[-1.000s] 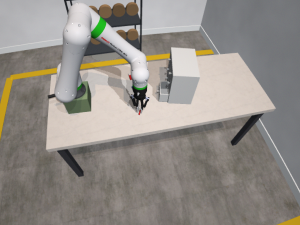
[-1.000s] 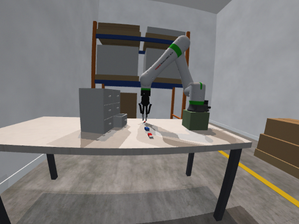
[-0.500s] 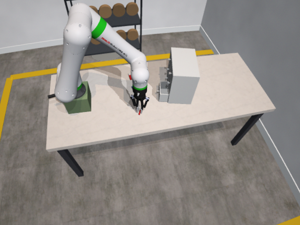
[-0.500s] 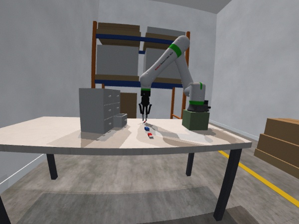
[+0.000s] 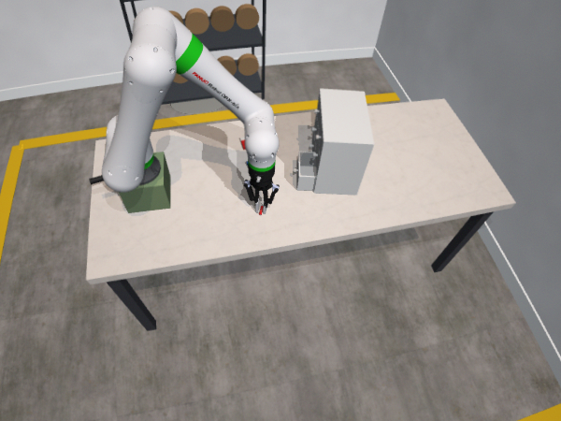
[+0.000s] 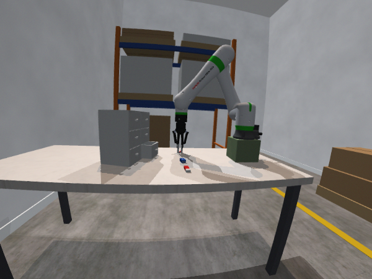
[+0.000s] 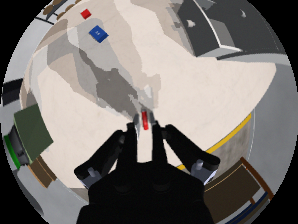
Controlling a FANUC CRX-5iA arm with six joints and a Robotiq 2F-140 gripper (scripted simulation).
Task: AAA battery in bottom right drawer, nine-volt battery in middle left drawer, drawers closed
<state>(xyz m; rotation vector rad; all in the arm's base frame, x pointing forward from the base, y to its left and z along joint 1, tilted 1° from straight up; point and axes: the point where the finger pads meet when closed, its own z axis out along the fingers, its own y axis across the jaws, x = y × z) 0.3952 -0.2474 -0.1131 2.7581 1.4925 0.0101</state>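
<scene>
Nearest me on the worktop [image 5: 196, 239] [image 6: 77, 161] [image 7: 200, 90] lie a red-and-white block [image 5: 243, 144] [image 6: 186, 168] [image 7: 86, 14] and a blue block [image 5: 247, 163] [image 6: 183, 160] [image 7: 98, 34]; I can't tell which is the nine-volt. Past them the pincer [image 5: 261, 210] [image 6: 180, 152] [image 7: 144, 119] stands narrowly open, fingers either side of the slim red AAA battery [image 5: 261, 210] [image 7: 145, 120] on the worktop but not gripping it; closing off-centre could roll or tilt it, and going lower could press the tips into the surface. To the left, the chest's pulled-out bottom-right drawer [image 5: 306, 182] [image 6: 151, 150] [image 7: 200, 35] might droop or come free if the arm snagged it.
</scene>
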